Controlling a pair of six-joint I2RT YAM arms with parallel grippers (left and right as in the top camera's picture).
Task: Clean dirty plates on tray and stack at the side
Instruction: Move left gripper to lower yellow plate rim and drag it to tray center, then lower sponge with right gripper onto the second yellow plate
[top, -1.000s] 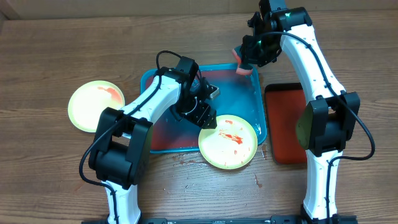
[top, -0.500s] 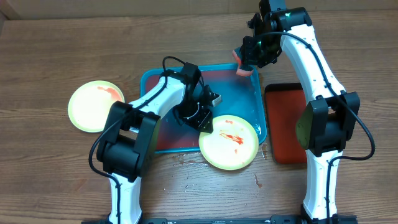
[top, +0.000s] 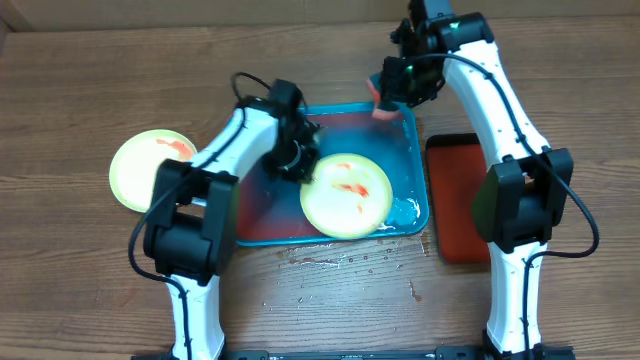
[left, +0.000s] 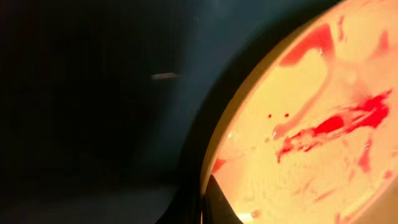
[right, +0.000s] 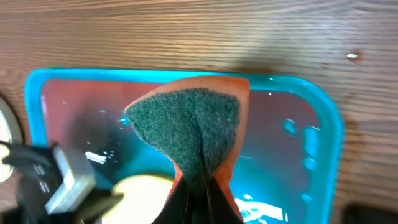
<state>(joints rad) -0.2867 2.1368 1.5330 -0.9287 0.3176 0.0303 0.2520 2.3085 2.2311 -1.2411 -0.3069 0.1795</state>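
Note:
A pale yellow-green dirty plate (top: 347, 195) with red sauce smears lies inside the teal tray (top: 408, 150). My left gripper (top: 303, 170) is shut on its left rim. In the left wrist view the rim runs between the dark fingers (left: 216, 200), and the smeared plate (left: 311, 137) fills the right side. A second dirty plate (top: 152, 168) rests on the table to the left. My right gripper (top: 385, 100) hangs over the tray's back right corner, shut on an orange sponge (right: 186, 118) with a green scouring face.
A dark red tray (top: 455, 200) with a black rim lies right of the teal one. Water drops speckle the wood (top: 340, 262) in front of the tray. The teal tray floor is wet and reddish on its left part (top: 262, 215).
My left gripper closed on the plate's rim and dragged the plate back and left, off the tray's front edge into the tray. The right arm shifted slightly left with the sponge.

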